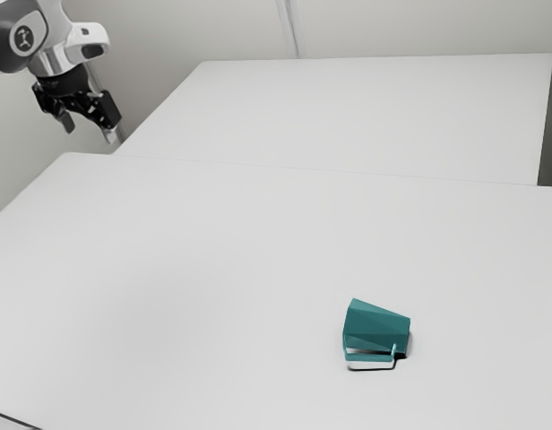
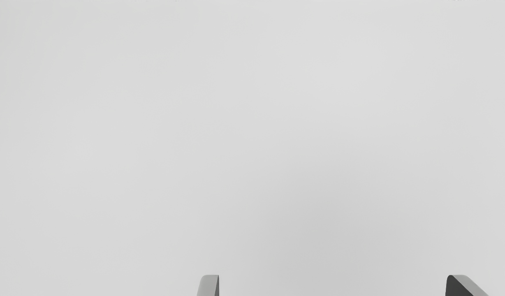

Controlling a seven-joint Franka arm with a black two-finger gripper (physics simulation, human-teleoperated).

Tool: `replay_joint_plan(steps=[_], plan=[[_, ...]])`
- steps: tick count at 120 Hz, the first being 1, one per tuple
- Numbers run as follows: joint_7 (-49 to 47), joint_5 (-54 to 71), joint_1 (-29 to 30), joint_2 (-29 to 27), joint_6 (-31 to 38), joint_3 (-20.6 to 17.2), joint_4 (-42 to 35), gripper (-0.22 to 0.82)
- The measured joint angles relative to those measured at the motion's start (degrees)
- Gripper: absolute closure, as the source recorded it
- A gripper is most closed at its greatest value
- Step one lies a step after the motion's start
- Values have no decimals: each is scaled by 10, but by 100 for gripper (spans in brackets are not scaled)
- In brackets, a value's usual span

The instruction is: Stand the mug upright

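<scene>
High at the exterior view's upper left is my gripper [image 1: 90, 134], far from the mug and raised above the table's level. A teal, faceted mug [image 1: 376, 328] lies on its side on the white table [image 1: 213, 269], toward the exterior view's lower right. Its handle [image 1: 370, 365] points to the exterior view's bottom edge. In the wrist view my gripper [image 2: 332, 283] has its two fingertips wide apart, with only pale tabletop [image 2: 252, 123] beyond them.
Behind the near table surface, a second white surface [image 1: 366, 107] stretches toward the back wall [image 1: 419, 27]. A thin dark line [image 1: 16, 420] crosses the exterior view's lower left corner.
</scene>
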Motion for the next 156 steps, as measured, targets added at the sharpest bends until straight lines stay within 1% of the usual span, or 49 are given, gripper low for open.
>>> replay_joint_plan(steps=[16, 22, 40, 59, 76, 84, 96, 112, 121, 137, 156], plan=[[14, -3, 0, 4, 9, -1, 4, 0], [19, -8, 2, 7, 13, -9, 4, 0], [30, -33, -4, 30, 37, -18, -9, 0], [39, -154, -6, 72, 58, -19, -25, 0], [35, -281, -7, 87, 66, -20, -92, 0], [28, -332, 0, 88, 71, -29, -127, 0], [15, -390, 19, 89, 84, -53, -172, 0], [-3, -450, 29, 116, 98, -74, -190, 0], [-12, -477, 17, 134, 103, -83, -194, 0], [-28, -521, -27, 162, 114, -93, -200, 0], [-49, -569, -43, 185, 128, -106, -221, 0]])
